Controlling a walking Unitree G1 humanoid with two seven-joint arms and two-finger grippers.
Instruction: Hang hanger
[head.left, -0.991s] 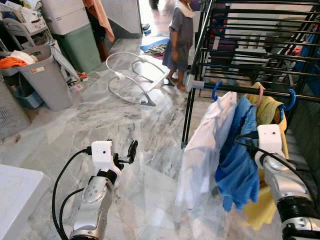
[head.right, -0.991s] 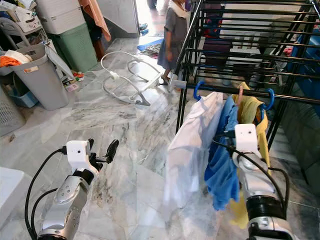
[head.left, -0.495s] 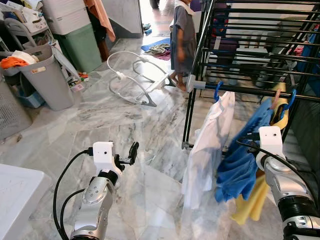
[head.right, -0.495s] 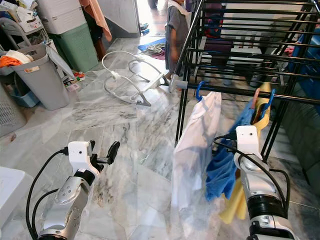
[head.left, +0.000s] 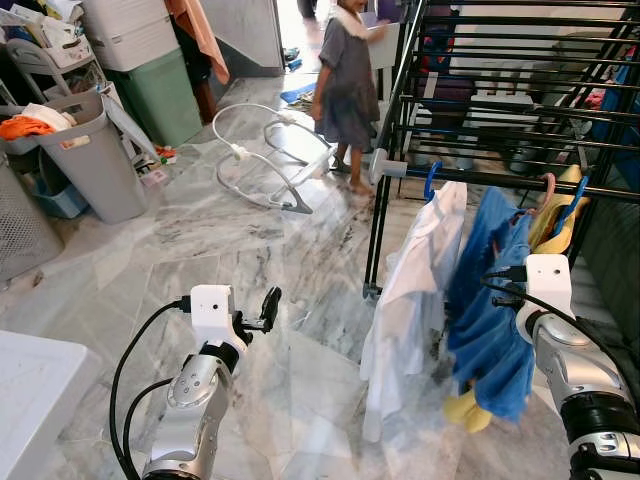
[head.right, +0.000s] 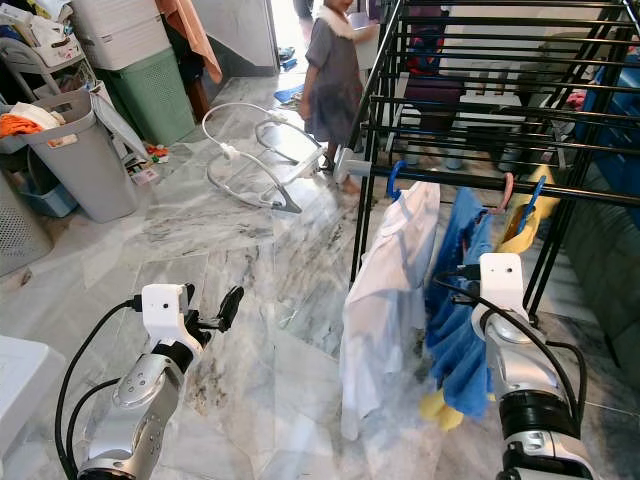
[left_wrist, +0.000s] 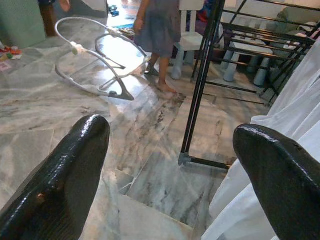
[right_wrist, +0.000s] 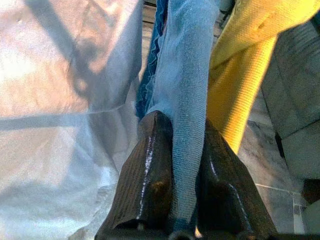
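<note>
A black drying rack (head.left: 500, 183) stands ahead on my right. On its front rail hang a white shirt (head.left: 420, 290) on a blue hanger (head.left: 430, 180), a blue garment (head.left: 490, 300) on a pink hanger (head.left: 547, 186), and a yellow garment (head.left: 560, 215) on another blue hanger (head.left: 577, 192). My right gripper (right_wrist: 182, 165) is shut on a fold of the blue garment, level with its middle. My left gripper (head.left: 268, 305) is held out open over the marble floor, left of the rack, with nothing between its fingers (left_wrist: 75, 170).
A person in a grey dress (head.left: 345, 90) stands by the rack's far left corner. A white tubular frame (head.left: 265, 160) lies on the floor. A grey laundry basket (head.left: 90, 160) and a green bin (head.left: 165, 95) stand at the left. A white surface (head.left: 30, 390) sits at the lower left.
The blue garment, slanting down to the left half a second ago, now hangs straighter with the yellow one behind it. The person has stepped to the left.
</note>
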